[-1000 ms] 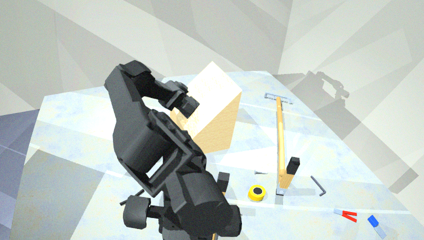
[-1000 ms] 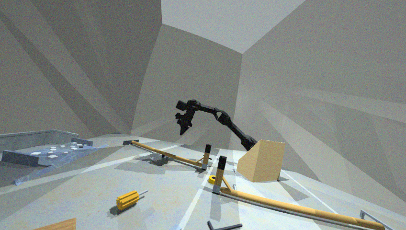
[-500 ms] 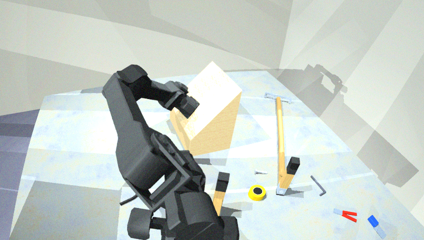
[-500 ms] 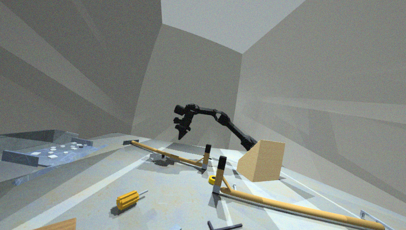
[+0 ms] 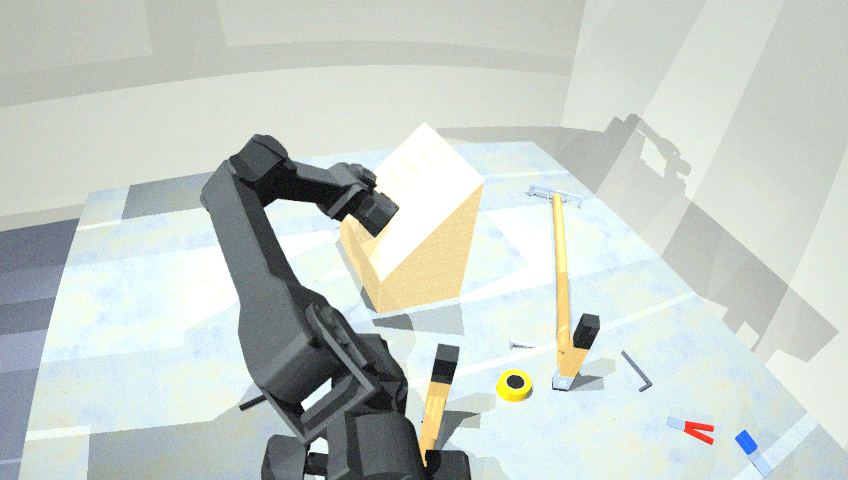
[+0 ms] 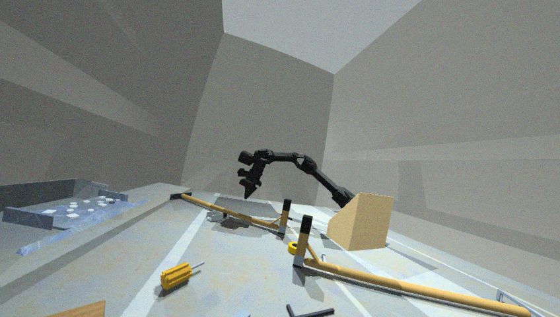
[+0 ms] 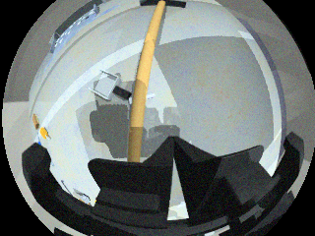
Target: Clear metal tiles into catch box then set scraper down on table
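My gripper (image 6: pixel 246 196) (image 7: pixel 173 141) is shut with nothing between its fingers. It hangs above the table near a long wooden-handled tool (image 6: pixel 212 208) (image 7: pixel 144 74) with a flat dark head, which lies on the table. In the wrist view the fingertips appear just right of its handle. A second long tool (image 5: pixel 561 255) (image 6: pixel 369 279) has a metal frame head. The blue-grey steel plate (image 6: pixel 90 218) is at the left in the exterior view. Several white tiles (image 6: pixel 72 215) (image 7: pixel 79 17) lie on it. Dark walls (image 6: pixel 35 193) stand behind it; the box's inside is visible.
A wooden wedge block (image 5: pixel 437 261) (image 6: pixel 371 224) stands by the arm's base. Black-capped uprights (image 5: pixel 443 368) (image 5: pixel 580 344) (image 6: pixel 302 235) rise at the handle ends. A metal bracket (image 6: pixel 215 216) (image 7: pixel 105 85), yellow tape roll (image 5: pixel 514 385), screwdriver (image 6: pixel 176 275) and hex key (image 5: pixel 636 371) lie around.
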Controlling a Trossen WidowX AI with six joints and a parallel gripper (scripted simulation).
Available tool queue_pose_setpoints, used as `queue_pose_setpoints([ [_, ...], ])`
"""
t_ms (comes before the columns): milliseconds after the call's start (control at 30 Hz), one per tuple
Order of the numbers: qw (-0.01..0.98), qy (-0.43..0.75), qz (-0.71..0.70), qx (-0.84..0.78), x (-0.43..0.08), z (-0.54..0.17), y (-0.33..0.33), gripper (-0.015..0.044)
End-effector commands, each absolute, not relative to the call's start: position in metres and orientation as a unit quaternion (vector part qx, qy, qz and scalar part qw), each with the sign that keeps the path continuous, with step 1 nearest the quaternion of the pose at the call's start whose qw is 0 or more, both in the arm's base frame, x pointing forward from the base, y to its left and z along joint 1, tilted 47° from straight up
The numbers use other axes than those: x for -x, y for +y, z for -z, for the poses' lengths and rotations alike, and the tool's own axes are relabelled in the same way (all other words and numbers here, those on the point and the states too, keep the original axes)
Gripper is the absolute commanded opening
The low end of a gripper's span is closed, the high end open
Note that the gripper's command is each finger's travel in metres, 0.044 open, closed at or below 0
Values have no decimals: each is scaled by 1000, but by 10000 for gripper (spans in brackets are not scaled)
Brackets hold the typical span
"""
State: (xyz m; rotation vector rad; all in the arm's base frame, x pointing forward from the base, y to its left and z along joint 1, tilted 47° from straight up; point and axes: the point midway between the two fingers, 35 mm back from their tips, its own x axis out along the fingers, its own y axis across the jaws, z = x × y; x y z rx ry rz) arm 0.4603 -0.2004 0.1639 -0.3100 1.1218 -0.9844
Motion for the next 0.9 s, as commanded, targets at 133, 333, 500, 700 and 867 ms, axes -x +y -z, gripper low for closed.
queue_pose_setpoints([
  [133, 722, 510, 445, 141, -457, -151, -214, 0],
  [333, 722, 510, 445, 142, -455, -142, -223, 0],
  [500, 722, 509, 445, 142, -453, -135, -231, 0],
  [700, 722, 509, 446, 143, -450, -127, -240, 0],
  [867, 722, 508, 446, 144, -446, -120, -247, 0],
])
